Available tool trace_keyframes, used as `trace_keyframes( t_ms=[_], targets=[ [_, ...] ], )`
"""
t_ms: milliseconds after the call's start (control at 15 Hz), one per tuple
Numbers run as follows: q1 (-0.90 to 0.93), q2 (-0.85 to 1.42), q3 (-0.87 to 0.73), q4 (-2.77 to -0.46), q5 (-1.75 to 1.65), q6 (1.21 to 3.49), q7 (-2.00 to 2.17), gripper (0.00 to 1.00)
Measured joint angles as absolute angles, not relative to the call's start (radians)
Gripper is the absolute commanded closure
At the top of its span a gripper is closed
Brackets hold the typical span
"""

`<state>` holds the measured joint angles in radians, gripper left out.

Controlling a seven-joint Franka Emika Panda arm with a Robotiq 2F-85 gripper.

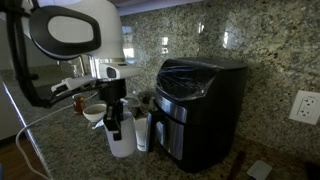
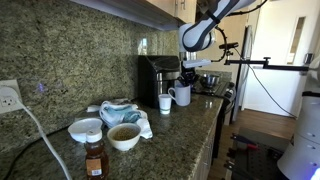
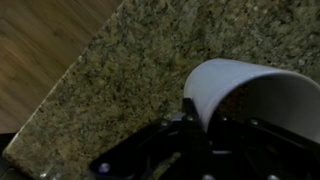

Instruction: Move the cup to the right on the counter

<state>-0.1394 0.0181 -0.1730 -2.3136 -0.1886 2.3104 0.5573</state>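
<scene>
Arm: glossy white shells, rounded and bulbous; also white in an exterior view.
Joint ring: black band edging the white shell.
Cable: dark, thick, looping beside the arm.
Claw: black, boxy body, dark fingers; finer detail blurred.

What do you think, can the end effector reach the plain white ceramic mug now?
Yes: the end effector already grips the rim of the plain white ceramic mug. The boxy black appliance stands close beside but seems not to block.
</scene>
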Motion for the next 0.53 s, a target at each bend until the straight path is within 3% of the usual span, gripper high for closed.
trace_keyframes(
  t_ms=[533],
  targets=[
    [-0.188, 0.054, -0.230, -2.351, -0.192, 2.313, 0.645, 0.97]
  ],
)
